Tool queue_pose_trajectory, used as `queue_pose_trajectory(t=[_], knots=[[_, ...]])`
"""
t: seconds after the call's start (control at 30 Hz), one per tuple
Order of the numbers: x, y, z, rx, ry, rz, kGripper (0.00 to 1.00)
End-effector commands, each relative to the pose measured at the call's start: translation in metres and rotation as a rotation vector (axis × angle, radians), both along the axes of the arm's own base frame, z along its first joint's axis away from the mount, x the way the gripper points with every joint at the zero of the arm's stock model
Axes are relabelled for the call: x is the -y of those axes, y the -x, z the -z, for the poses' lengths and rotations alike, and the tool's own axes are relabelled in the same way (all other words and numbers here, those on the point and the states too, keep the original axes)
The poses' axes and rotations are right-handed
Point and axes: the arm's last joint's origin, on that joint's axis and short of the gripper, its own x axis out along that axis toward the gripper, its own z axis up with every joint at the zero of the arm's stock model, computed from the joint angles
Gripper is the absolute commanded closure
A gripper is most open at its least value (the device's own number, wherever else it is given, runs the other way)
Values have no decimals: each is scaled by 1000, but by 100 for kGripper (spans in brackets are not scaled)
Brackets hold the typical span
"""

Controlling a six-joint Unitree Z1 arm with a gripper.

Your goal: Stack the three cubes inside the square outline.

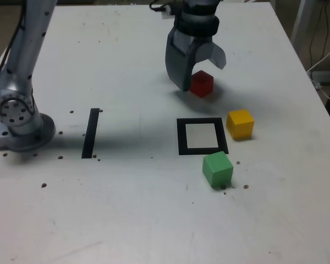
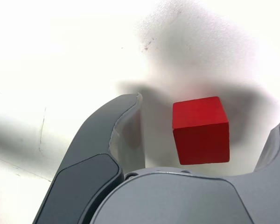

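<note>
The red cube (image 1: pixel 201 83) is seen on the table (image 1: pixel 126 209), between the two spread fingers of the gripper (image 1: pixel 197 69), and nothing is clamped yet. In the wrist view the red cube (image 2: pixel 201 130) is shown clear of the nearer finger (image 2: pixel 113 140), with a gap of bare table between them; the other finger is only glimpsed at the picture's edge, so its distance from the cube cannot be told. The cube is also seen slightly turned against the line of the fingers.

Several risks are judged from this. If the jaws are closed while the cube is off-centre, it may be pushed sideways by one finger before the other arrives, and it may be twisted or squeezed out. If the hand is not lowered far enough, only the top edge may be caught and the cube dropped on the way.

Beyond the gripper, toward the camera in the exterior view, the square outline (image 1: pixel 201 136) is empty. The yellow cube (image 1: pixel 240 123) is placed just beside it and the green cube (image 1: pixel 217 169) near its corner. Either may be knocked by a low carry, and the stack's base may be spoiled if the red cube is set down across the tape. The black strip (image 1: pixel 91 132) lies well apart from the gripper.
</note>
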Motion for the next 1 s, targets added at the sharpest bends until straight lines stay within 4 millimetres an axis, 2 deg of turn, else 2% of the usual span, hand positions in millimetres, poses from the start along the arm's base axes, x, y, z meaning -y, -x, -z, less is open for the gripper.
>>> queue_pose_trajectory(t=[0.0,0.1,0.27,0.43,0.87,0.97], knots=[[0,-2,4,2,10,-3,10],[0,-4,5,19,12,-7,14],[-1,-5,8,36,-3,-30,27],[-2,-4,14,48,-29,-55,34],[-4,-5,7,116,-92,-81,68],[-4,-4,7,122,-88,-79,74]])
